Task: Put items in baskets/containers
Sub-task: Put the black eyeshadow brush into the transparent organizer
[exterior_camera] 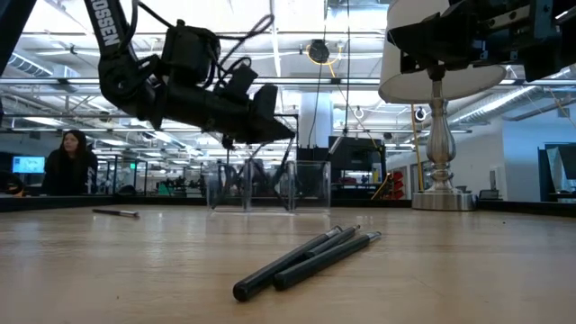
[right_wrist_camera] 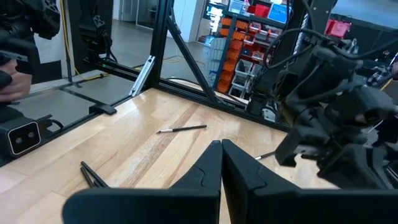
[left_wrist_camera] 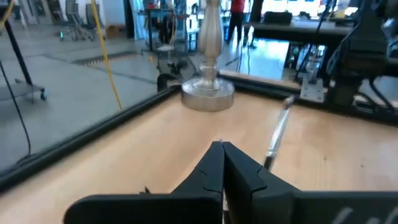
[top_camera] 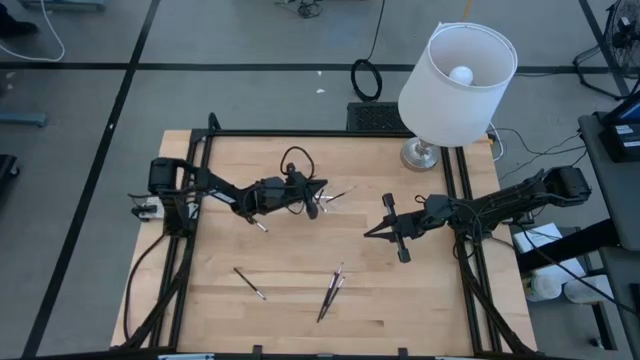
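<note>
Several thin dark brushes lie flat on the wooden table: one (top_camera: pixel 250 283) near the front left, three close together at the front middle and one (top_camera: pixel 258 225) under my left arm; one (top_camera: pixel 340 193) just ahead of my left gripper (top_camera: pixel 322 188) slants up off the table. That gripper hovers shut over the table's middle, pointing toward the right edge. In the low view a clear container (exterior_camera: pixel 265 186) stands behind the three (exterior_camera: pixel 306 261); whether the dark sticks seen through its walls are inside it I cannot tell. My right gripper (top_camera: pixel 367 235) hangs shut, right of the middle, pointing left.
A lamp with a white shade (top_camera: pixel 458 70) and a metal base (left_wrist_camera: pixel 207 96) stands at the table's far right corner. A black frame (top_camera: pixel 205 200) runs along the table's sides. A person (exterior_camera: pixel 70 162) sits beyond the table's far edge.
</note>
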Action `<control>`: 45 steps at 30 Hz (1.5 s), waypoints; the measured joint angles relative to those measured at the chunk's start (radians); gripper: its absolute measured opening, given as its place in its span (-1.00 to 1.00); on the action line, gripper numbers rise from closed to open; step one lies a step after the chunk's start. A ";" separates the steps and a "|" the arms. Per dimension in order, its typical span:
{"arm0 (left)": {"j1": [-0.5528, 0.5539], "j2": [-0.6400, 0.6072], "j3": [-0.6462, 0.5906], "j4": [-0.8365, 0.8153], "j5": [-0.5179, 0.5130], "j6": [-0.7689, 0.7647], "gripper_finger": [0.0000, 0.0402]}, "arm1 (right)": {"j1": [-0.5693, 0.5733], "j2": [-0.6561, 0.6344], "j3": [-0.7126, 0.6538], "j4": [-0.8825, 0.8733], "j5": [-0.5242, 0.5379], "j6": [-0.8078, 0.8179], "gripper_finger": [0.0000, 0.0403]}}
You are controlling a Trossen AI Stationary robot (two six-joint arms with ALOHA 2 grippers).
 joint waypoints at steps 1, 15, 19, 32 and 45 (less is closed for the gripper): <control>0.000 0.004 -0.001 -0.012 0.000 -0.007 -1.00 | 0.000 0.000 0.000 0.000 0.000 -0.001 -1.00; -0.007 -0.047 -0.003 -0.018 0.050 -0.029 -0.67 | 0.000 0.000 0.000 0.014 0.000 -0.022 -1.00; -0.025 -0.086 -0.003 -0.020 0.054 -0.005 -0.54 | 0.000 0.000 0.000 0.014 0.000 -0.022 -1.00; -0.273 -0.367 -0.002 -0.401 0.049 -0.013 -0.42 | 0.000 0.000 0.000 -0.008 -0.001 0.003 -1.00; -0.550 -0.390 -0.001 -0.853 0.040 -0.337 -0.41 | 0.000 0.000 0.000 -0.008 0.000 0.008 -1.00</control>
